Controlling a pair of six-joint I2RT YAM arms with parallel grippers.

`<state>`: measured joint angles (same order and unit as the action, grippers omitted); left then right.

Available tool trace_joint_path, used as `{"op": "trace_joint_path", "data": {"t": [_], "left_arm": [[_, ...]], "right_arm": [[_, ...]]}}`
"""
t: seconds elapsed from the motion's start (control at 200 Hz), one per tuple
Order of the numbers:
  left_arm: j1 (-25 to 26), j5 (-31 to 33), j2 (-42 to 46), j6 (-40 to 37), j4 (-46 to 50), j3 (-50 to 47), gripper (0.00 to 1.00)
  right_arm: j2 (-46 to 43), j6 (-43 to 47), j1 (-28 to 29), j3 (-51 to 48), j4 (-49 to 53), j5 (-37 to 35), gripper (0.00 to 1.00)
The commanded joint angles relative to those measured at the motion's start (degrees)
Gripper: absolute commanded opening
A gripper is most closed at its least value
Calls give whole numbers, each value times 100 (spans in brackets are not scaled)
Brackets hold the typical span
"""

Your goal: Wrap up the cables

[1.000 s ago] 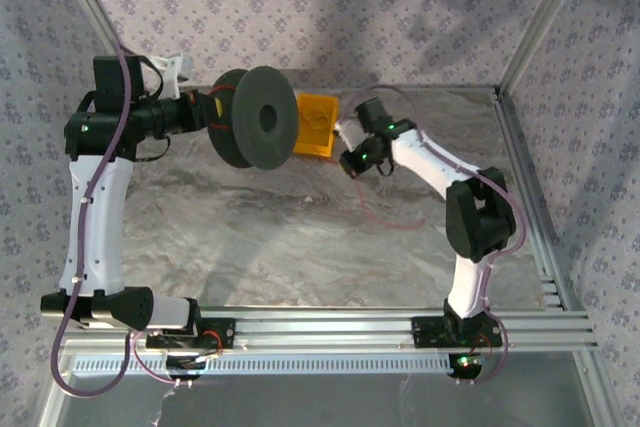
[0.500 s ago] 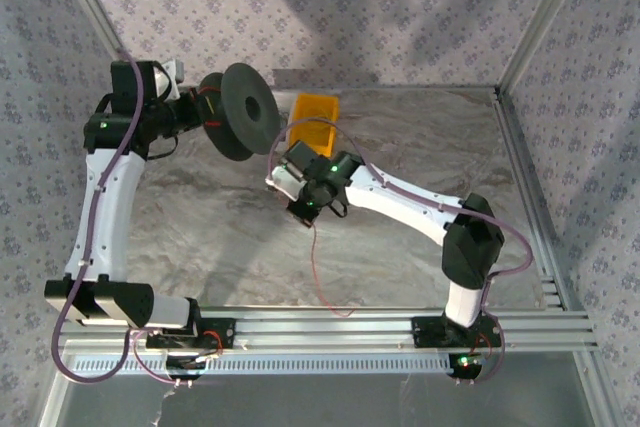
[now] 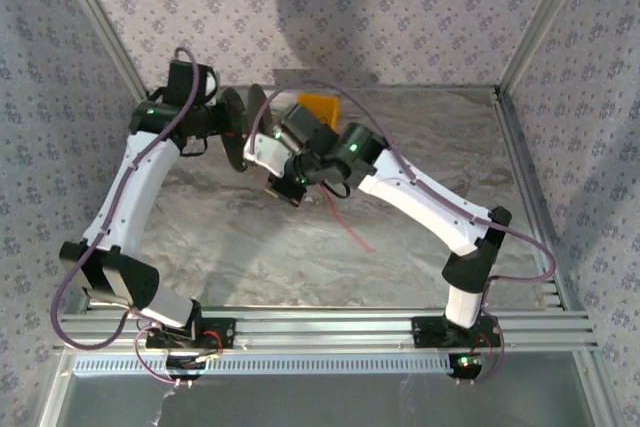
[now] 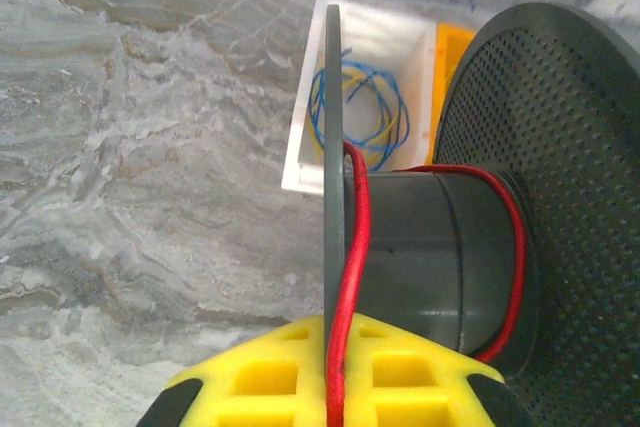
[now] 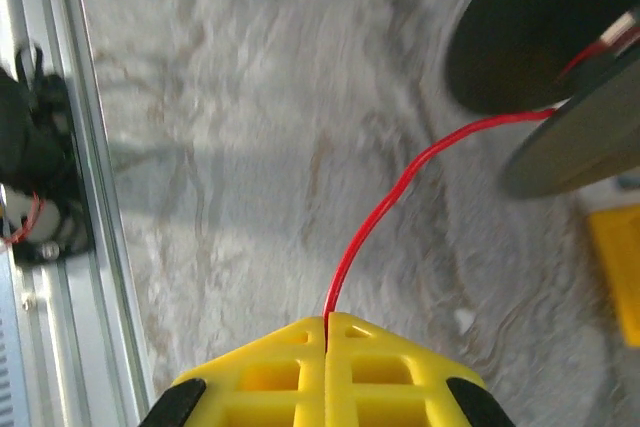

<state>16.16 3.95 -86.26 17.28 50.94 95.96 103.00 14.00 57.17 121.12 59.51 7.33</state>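
1. Nearest lies the loose tail of the red cable (image 3: pixel 352 226). It rests slack on the marble table (image 3: pixel 200 247), trailing to the near right of the right gripper (image 3: pixel 283 187). The tail should be left free to feed, so the right arm's sweep ought not to drag across it or trap it.
2. The right gripper is clenched on the cable. In its wrist view the yellow pads (image 5: pixel 400 367) meet, and the wire comes out at their seam. This hand appears to be the guide, so its job is probably to steer and tension the wire.
3. From those pads the cable runs through the air in a soft bow toward the left arm, reaching the dark grey spool (image 5: pixel 540 27). The bow shows some slack. Drawing it out gently before the next turn should make the wrap sit tight rather than loop loose.
4. The left gripper (image 4: pixel 335 332) is clamped on the spool's thin flange, with the red wire running down between its pads beside that flange. Red wire already lies against both ends of the hub. Further turns should land between the flanges, side by side, not over the rim.
5. Farthest, just beyond the spool, is a white bin (image 4: pixel 418 67) holding blue and yellow wires (image 4: pixel 392 107). A yellow bin (image 3: pixel 320 105) sits beside it. The winding arc should pass clear of both.
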Motion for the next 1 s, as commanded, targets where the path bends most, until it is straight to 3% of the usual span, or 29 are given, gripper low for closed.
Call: {"op": "trace_joint_path", "data": {"t": [0.0, 0.235, 0.43, 0.54, 0.655, 0.7, 0.775, 0.854, 0.944, 0.999], "left_arm": [[343, 782, -72, -613, 258, 322, 0], [920, 945, -173, -1247, 777, 27, 0], [976, 939, -6, -1423, 934, -214, 0], [914, 827, 103, -1273, 825, -295, 0], [705, 465, 181, -1021, 650, -218, 0], [623, 401, 175, -945, 620, -135, 0], [474, 370, 106, -818, 593, 53, 0], [319, 382, 14, -602, 506, 217, 0], [167, 271, -32, -280, 191, 298, 0], [71, -43, -50, -29, -62, 362, 0]], "right_arm": [[126, 293, -376, 756, 335, 230, 0], [347, 370, -1311, 1281, 3, 536, 0], [528, 342, -2078, 1120, -152, 811, 0], [276, 337, -2162, 289, -483, 927, 0], [-359, -180, -2266, -1247, -1368, 1775, 0], [-677, -509, -2304, -1927, -1847, 2158, 13], [-1113, -1086, -2313, -2848, -2429, 2711, 44], [-1496, -1581, -2088, -3581, -2780, 2830, 74], [-1816, -1935, -1620, -4220, -2941, 2550, 98], [-1908, -2169, -1386, -4477, -3119, 2505, 100]]}}
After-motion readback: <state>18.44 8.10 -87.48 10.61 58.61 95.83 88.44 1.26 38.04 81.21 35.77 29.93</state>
